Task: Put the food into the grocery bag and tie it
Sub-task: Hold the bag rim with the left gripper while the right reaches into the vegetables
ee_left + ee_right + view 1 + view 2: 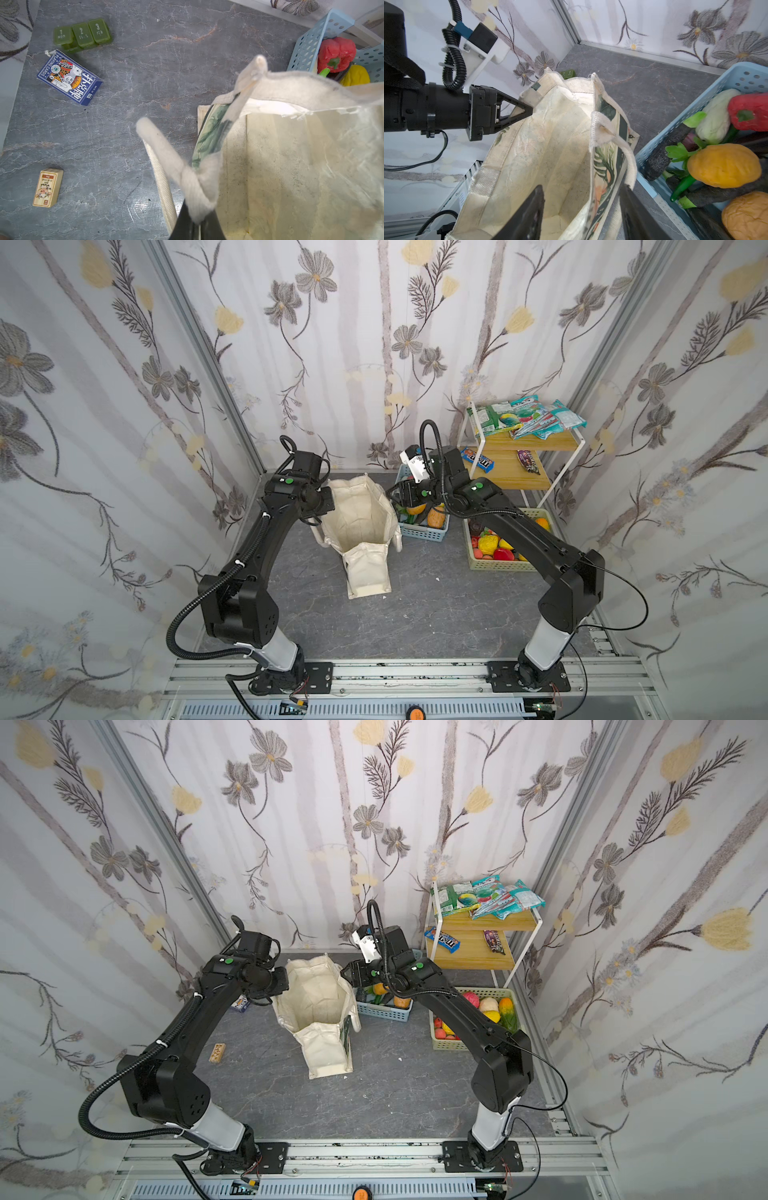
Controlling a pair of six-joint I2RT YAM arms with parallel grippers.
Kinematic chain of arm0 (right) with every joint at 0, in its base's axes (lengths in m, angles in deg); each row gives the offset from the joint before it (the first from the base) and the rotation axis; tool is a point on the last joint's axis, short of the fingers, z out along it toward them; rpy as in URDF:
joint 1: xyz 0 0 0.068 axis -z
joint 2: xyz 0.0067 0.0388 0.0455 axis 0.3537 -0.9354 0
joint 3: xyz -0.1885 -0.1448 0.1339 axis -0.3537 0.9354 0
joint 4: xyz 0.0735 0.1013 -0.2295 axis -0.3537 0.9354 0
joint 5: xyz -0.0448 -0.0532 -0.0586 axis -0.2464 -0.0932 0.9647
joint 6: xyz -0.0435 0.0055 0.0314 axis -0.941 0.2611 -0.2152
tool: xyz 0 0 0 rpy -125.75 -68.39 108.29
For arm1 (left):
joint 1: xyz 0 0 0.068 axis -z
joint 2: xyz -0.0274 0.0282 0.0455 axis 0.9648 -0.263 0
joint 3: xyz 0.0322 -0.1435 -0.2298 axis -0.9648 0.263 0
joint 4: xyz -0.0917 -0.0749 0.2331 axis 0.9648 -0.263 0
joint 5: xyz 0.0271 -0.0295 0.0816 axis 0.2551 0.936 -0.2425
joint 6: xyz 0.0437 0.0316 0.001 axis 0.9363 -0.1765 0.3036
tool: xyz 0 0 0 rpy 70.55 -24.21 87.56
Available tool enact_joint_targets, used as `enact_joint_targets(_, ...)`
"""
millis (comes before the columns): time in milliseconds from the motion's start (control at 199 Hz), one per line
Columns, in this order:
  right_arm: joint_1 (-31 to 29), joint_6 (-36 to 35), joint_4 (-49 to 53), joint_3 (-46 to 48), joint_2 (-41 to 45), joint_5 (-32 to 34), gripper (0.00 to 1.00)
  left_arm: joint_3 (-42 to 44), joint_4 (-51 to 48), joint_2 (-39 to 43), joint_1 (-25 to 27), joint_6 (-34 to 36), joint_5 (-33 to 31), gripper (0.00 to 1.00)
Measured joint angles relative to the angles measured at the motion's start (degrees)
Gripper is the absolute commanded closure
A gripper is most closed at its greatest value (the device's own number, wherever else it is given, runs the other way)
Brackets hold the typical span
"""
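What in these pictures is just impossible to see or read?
- Left gripper: tips hidden under its own arm in both top views; the bag wraps them in the left wrist view.
- Blue basket: right arm covers much of its food in both top views.
- Bag floor: partly behind the right gripper in the right wrist view.
- Blue wrapper on the shelf: print too small in both top views.

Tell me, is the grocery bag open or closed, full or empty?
Open and empty, as far as visible. The grocery bag has its mouth spread, the left end effector pinching its rim; only bare cream lining shows inside.
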Motion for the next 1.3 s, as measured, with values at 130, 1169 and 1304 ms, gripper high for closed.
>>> enact_joint_targets(130,3.3,0.9,-0.3,3.9,4.6,0.5,0.28,0.5,-0.2,1.0,-0.6,0.2,0.1,1.00)
enact_joint_targets(1169,14.1,3.5,4.4,19.1,7.0,21.3,0.19,0.7,-1.6,3.6,-3.2,7.7,10.7,1.00)
enact_joint_targets(1304,10.7,4.7,3.0,14.2,0.9,21.2,0.17,0.4,-2.0,3.6,-3.8,7.9,12.1,1.00)
